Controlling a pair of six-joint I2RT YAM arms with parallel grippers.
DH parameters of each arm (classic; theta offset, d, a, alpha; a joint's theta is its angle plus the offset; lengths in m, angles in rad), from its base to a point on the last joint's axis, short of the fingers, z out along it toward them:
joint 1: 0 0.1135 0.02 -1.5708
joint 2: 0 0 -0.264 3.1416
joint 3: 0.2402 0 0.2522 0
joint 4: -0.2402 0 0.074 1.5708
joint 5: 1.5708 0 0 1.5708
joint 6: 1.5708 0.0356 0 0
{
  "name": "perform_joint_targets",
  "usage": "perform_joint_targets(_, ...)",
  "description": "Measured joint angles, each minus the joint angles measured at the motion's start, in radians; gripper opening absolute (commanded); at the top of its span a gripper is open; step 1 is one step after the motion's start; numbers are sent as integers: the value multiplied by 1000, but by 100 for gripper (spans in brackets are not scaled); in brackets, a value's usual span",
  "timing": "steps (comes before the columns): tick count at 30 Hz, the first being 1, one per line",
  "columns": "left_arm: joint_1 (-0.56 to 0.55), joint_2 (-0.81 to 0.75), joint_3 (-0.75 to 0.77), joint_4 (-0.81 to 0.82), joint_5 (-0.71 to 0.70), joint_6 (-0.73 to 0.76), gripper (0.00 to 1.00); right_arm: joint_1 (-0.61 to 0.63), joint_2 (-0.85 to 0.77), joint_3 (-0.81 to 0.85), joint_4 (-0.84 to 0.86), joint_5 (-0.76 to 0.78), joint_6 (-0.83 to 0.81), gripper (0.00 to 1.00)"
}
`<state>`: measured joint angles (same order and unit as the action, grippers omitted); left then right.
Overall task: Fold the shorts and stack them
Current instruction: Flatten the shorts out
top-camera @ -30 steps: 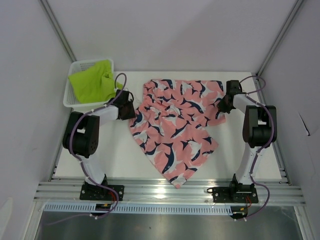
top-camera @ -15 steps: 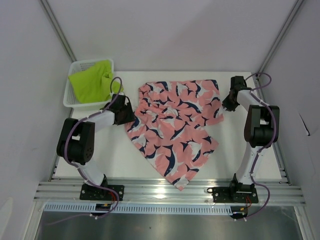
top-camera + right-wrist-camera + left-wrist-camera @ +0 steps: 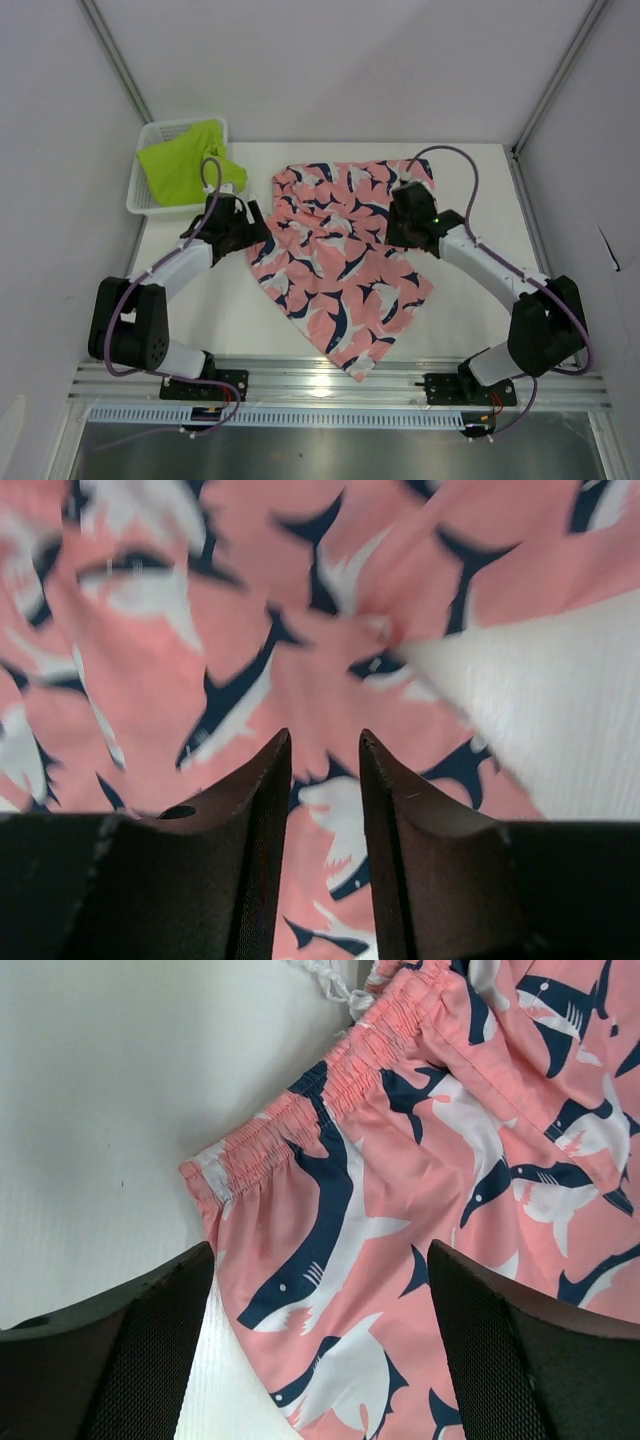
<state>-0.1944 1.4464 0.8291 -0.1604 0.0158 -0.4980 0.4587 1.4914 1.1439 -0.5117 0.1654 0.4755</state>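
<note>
**Floppy pink shorts on the desk, green ones in the basket**

The white desk (image 3: 230, 320) holds the big pink shorts (image 3: 340, 270). They are spread out in the middle, with some bumps and wrinkles. They look light and floppy (a bit like a thin towel), so they will likely sag and slide if lifted by one corner. The two ends of the stretchy waistband (image 3: 300, 1110) look like the best spots to grab.

The green shorts (image 3: 180, 165) lie bunched in the white basket (image 3: 150, 135) at the far left corner. The basket is near the left arm, so that arm could bump it.

The left hand (image 3: 320, 1250) hovers over one waistband corner, fingers wide apart, holding nothing. The right hand (image 3: 322, 738) is over the pink cloth on the other side, with only a small gap between its fingers, holding nothing.
</note>
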Motion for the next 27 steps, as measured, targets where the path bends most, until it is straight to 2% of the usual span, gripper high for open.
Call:
perform_joint_targets(6,71,-35,-81,47,64,-27,84,293,-93,-136,-24,72,-53,37)
perform_joint_targets(8,100,-29,-103,50,86,-31,83,392,-128,-174,-40,92,-69,45)
perform_joint_targets(12,130,23,-108,89,126,-39,82,560,-154,-199,-63,128,-82,52)
perform_joint_targets(18,138,111,-107,156,183,-55,79,761,-142,-199,-111,149,-64,54)
perform_joint_targets(27,139,144,-106,225,224,-63,72,1023,-93,-208,-158,151,5,58)
